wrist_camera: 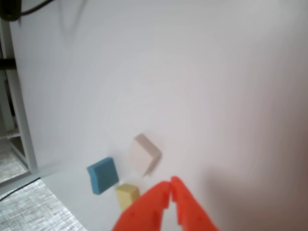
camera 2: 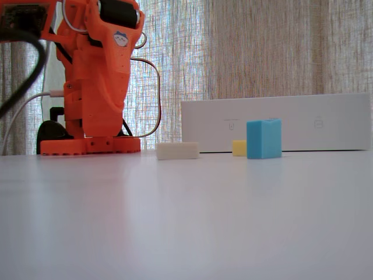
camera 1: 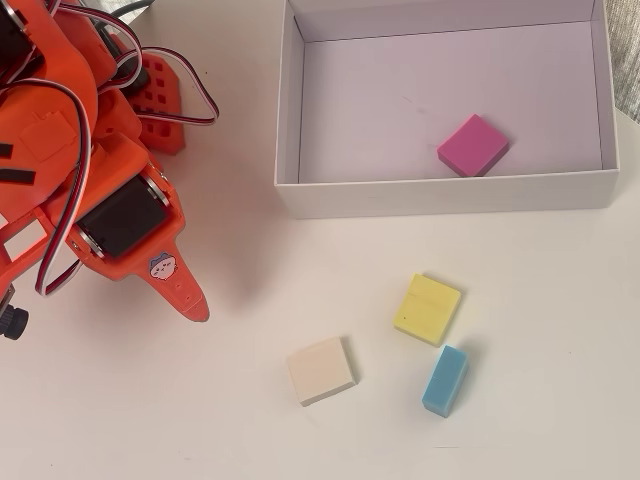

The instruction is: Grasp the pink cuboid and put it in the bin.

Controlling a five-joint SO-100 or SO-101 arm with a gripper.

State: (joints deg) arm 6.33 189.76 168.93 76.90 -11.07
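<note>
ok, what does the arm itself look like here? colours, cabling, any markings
Bright orange printed arm with black servos set into the shell. Bundled red, white and black wires loop around the upper links, and a thin cable hangs behind it in the fixed view. A small cartoon-face sticker sits near the end effector, whose two tapered orange fingers come to a point. The base is orange too.

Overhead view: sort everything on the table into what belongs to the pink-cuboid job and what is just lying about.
Belongs to the job:
- pink cuboid, already lying inside the bin
- bin
- gripper, jaws closed, holding nothing

Just lying about:
- yellow block
- cream block
- blue block
</note>
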